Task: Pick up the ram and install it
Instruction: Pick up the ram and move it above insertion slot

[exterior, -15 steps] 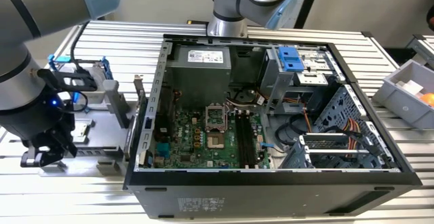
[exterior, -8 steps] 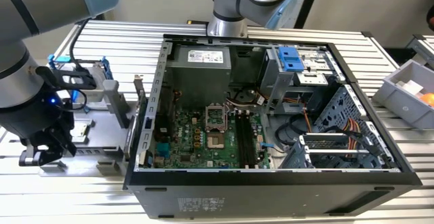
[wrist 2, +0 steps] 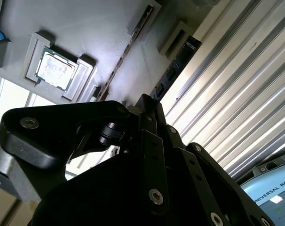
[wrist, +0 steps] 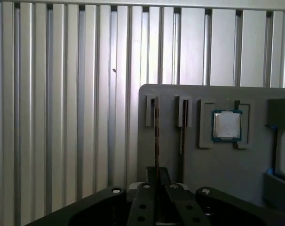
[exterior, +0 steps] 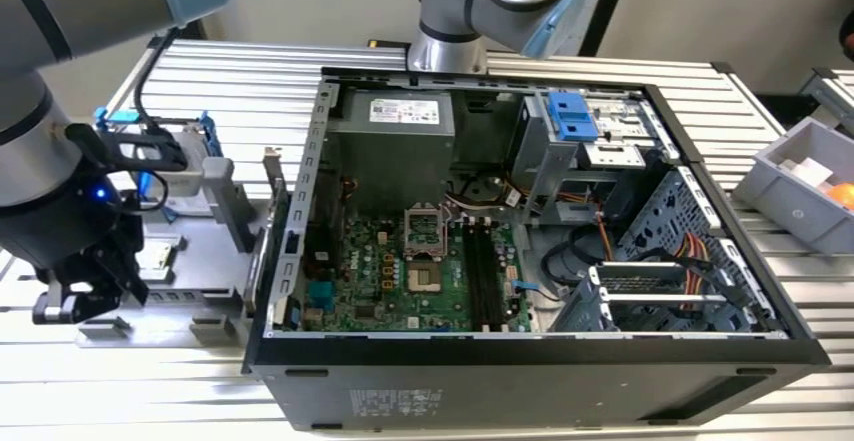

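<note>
1. Ribbed aluminium slats make up the bench (wrist: 62,94), which carries a grey holder plate (wrist: 213,174) and, beyond it, an open computer case (exterior: 534,381).
2. Nearest in both wrist views is the black pincer (wrist: 157,172), low over the plate and lined up with the ram (wrist: 156,132). It is closed on the stick.
3. The ram is held on edge, clear of its slot in the plate, its thin edge running straight out from the pincer's tip.
4. Just beside it, a second stick (wrist: 182,132) stands on edge in a parallel slot.
5. Further along the plate, a square processor chip (wrist: 226,125) lies flat in its own recess.
6. In the exterior view, a blue-handled hard drive (exterior: 200,176) sits at the plate's far end.
7. The case lies to the exterior view's right of the plate, its green motherboard (exterior: 387,271) exposed.
8. A grey bin (exterior: 787,176) sits at that view's right edge.
</note>
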